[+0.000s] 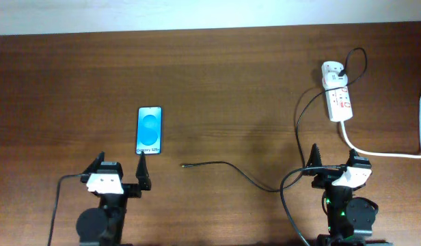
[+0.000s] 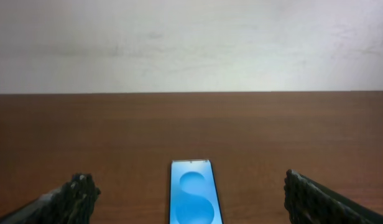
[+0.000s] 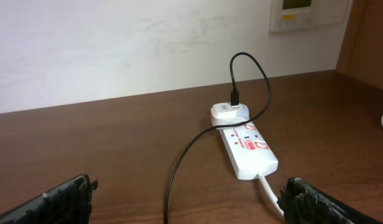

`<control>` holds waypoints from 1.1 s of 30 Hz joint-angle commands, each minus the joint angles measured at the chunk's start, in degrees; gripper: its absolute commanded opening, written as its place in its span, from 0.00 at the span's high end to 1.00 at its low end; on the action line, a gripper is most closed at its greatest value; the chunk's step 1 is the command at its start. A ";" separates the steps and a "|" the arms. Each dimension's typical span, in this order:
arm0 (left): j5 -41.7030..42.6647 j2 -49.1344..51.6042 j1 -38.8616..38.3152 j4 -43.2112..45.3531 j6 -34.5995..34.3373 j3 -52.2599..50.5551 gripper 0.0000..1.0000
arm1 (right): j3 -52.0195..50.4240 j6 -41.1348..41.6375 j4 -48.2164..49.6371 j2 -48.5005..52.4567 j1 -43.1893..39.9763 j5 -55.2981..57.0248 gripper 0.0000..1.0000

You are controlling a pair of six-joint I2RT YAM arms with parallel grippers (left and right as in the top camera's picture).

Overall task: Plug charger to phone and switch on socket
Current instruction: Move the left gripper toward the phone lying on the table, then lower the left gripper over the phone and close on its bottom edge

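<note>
While end effectors [image 1: 120, 158] [image 1: 332, 152] gape, phone [image 1: 149, 130] L, socket [image 1: 337, 96] far R, apart.

Plain office-like room: wood table [image 1: 210, 82], white wall [image 3: 117, 43] (control panel [image 3: 295, 14] mounted).

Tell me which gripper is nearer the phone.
Left. The left gripper sits just short of the phone, jaws open; the right gripper is far across the table, facing the socket.

The bottom edge crops the phone [image 2: 194, 193]; the socket [image 1: 338, 96] is too small to read.
</note>
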 commanded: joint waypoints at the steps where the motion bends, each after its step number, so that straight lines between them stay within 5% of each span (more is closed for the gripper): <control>1: 0.98 7.45 0.31 -1.29 1.29 8.44 0.01 | -0.28 -0.20 -0.44 -0.44 -0.17 0.13 0.02; 15: 3.63 43.76 0.26 -26.40 1.29 44.65 0.01 | -0.28 -0.20 -0.44 -0.44 -0.17 0.13 0.02; 22: 12.13 49.11 0.24 -31.10 1.31 46.34 0.01 | -0.28 -0.20 -0.44 -0.44 -0.17 0.13 0.02; 33: 5.73 56.81 0.24 -30.69 0.98 52.43 0.01 | -0.28 -0.20 -0.44 -0.44 -0.17 0.13 0.02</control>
